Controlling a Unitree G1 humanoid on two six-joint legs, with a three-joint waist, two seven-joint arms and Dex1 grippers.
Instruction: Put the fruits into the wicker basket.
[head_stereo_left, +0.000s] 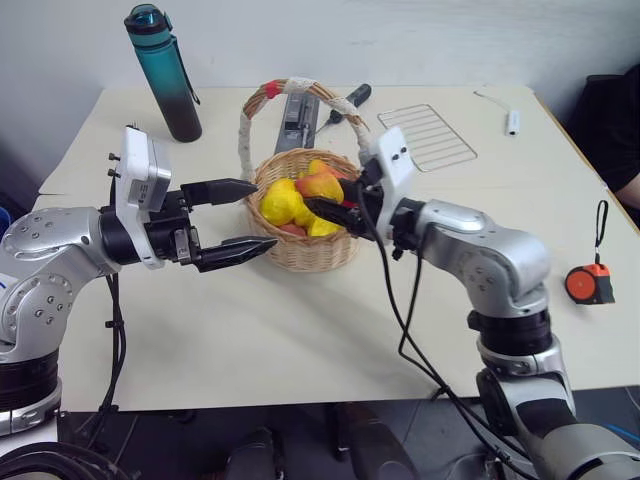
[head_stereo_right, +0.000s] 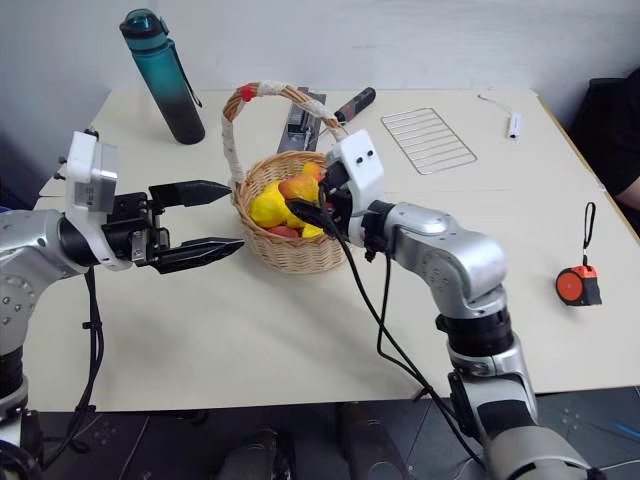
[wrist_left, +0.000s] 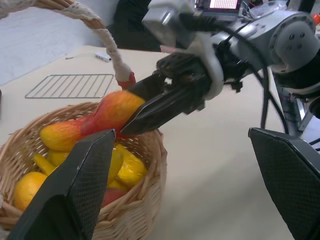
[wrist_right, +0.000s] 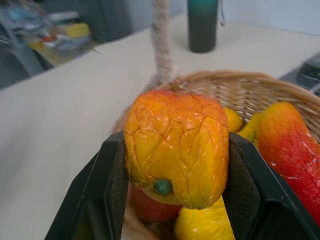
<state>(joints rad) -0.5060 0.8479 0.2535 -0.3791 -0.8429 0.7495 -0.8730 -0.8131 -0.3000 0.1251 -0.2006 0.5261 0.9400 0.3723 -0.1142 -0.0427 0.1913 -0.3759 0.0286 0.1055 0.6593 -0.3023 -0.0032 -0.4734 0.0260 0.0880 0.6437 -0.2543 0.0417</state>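
Wicker basket (head_stereo_left: 305, 245), one of them, already has several fruits inside. My right gripper (head_stereo_left: 325, 210) reaches level over its rim, clamping one mango (wrist_right: 176, 147); left gripper (head_stereo_left: 240, 220) hangs spread wide at its 9 o'clock.

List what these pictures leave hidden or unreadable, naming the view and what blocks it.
- Wicker basket: its floor and lowest fruits, head views, buried under the top fruits.
- Right pincer's far tip, left wrist view: behind the mango it grips.
- Dark tool behind the basket, head views: partly hidden by the handle.
- Tape measure: markings too small.
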